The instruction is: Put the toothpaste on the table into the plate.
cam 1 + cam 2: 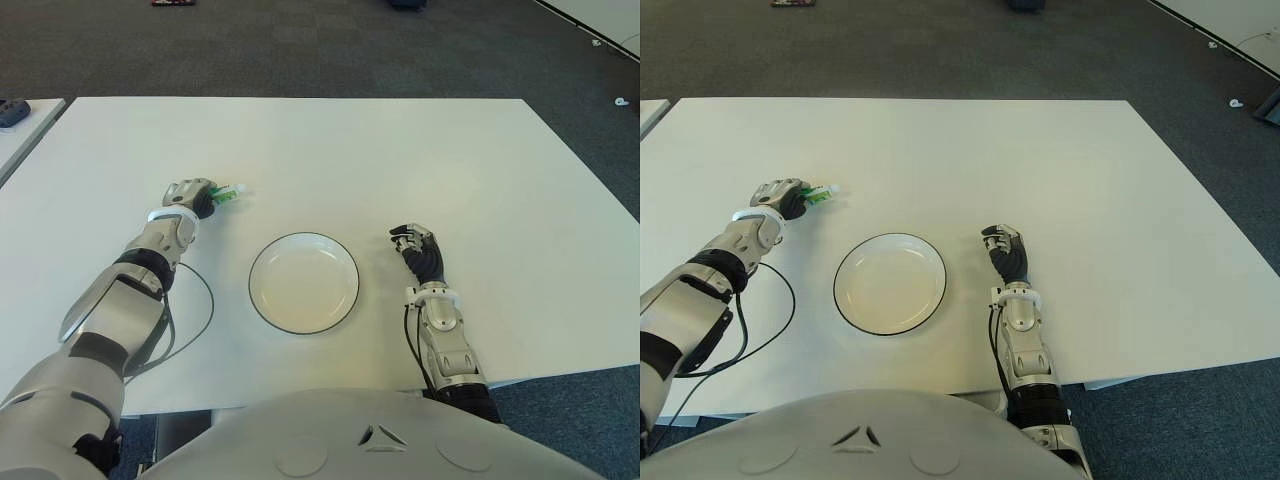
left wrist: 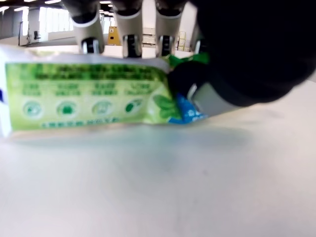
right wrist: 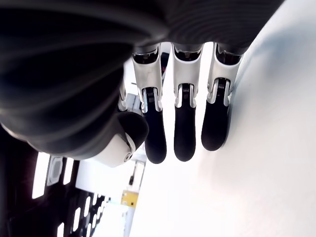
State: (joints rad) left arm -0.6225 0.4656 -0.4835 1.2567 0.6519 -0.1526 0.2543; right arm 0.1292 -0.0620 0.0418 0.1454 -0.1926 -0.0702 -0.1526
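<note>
The toothpaste (image 1: 228, 194) is a green and white tube lying on the white table (image 1: 350, 150), left of and a little beyond the plate. My left hand (image 1: 195, 197) is curled on its near end. In the left wrist view the fingers (image 2: 128, 29) drape over the tube (image 2: 84, 96) and the thumb presses its crimped end, while the tube still touches the table. The empty white plate (image 1: 303, 283) with a dark rim sits at the front centre. My right hand (image 1: 420, 252) shows right of the plate, its fingers (image 3: 180, 128) partly curled and holding nothing.
A black cable (image 1: 200, 300) loops on the table beside my left forearm, just left of the plate. Another table's corner (image 1: 20, 120) stands at the far left. Dark carpet (image 1: 330, 45) lies beyond the table's far edge.
</note>
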